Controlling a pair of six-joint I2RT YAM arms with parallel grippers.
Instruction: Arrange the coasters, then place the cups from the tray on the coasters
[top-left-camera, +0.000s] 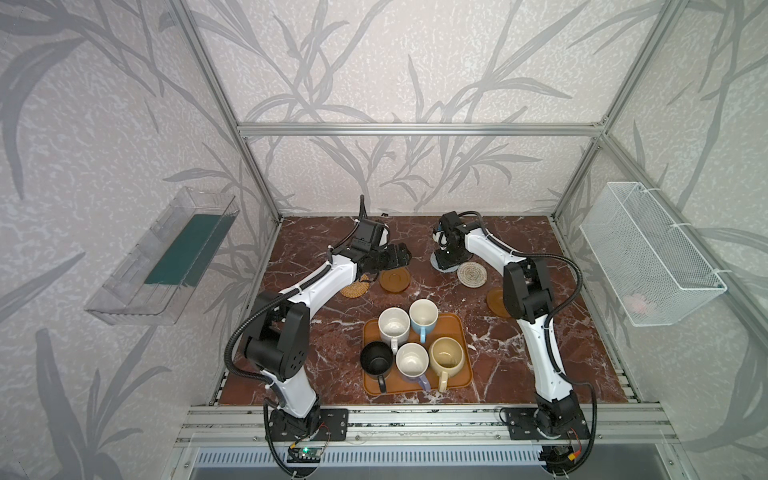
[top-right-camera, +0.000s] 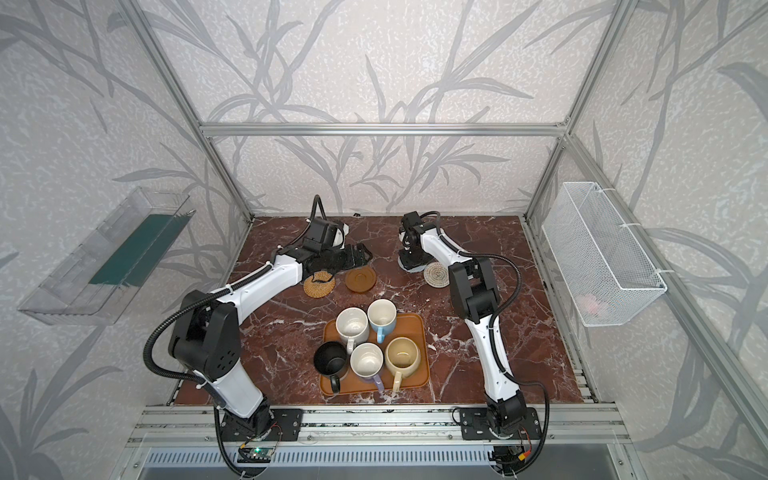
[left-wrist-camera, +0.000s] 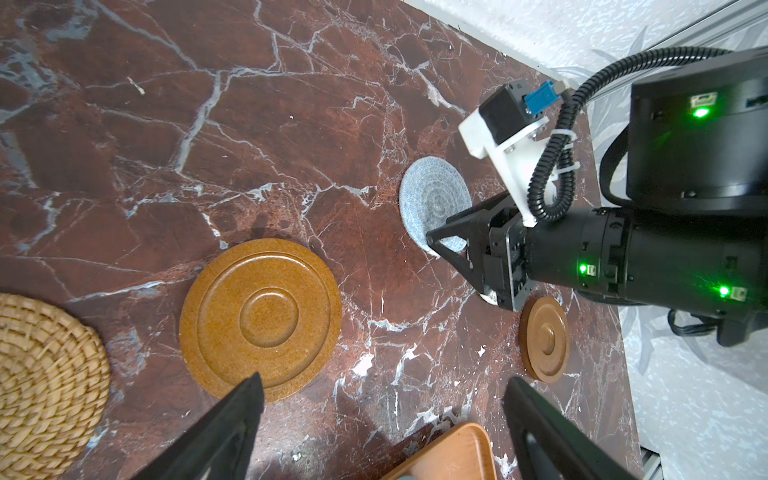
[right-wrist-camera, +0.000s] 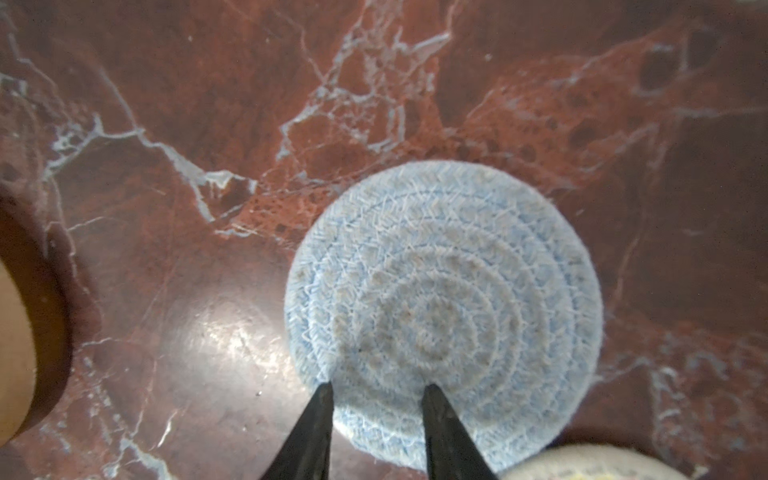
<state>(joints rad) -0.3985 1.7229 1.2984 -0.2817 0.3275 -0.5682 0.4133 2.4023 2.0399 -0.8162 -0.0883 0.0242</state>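
Five cups stand on the orange-brown tray (top-left-camera: 457, 330): white (top-left-camera: 393, 323), light blue (top-left-camera: 422, 313), black (top-left-camera: 376, 357), lavender (top-left-camera: 412, 359) and cream-yellow (top-left-camera: 446, 353). Behind it lie the coasters: tan rattan (top-left-camera: 355, 287), brown saucer (top-left-camera: 394, 280), cream-beige woven (top-left-camera: 471, 274) and a second brown saucer (top-left-camera: 495, 301), partly behind the right arm. My right gripper (right-wrist-camera: 378, 386) is down on the grey-blue coaster (right-wrist-camera: 444, 299), which lies flat. Its jaws are narrowed but apart, one tip at the coaster's rim, one on top. My left gripper (left-wrist-camera: 383, 378) hangs open and empty beside the first brown saucer (left-wrist-camera: 259, 318).
A clear plastic bin (top-left-camera: 162, 257) hangs on the left wall and a white wire basket (top-left-camera: 648, 253) on the right wall. Aluminium frame posts stand at the table's back corners. Both arm bases sit on the front rail.
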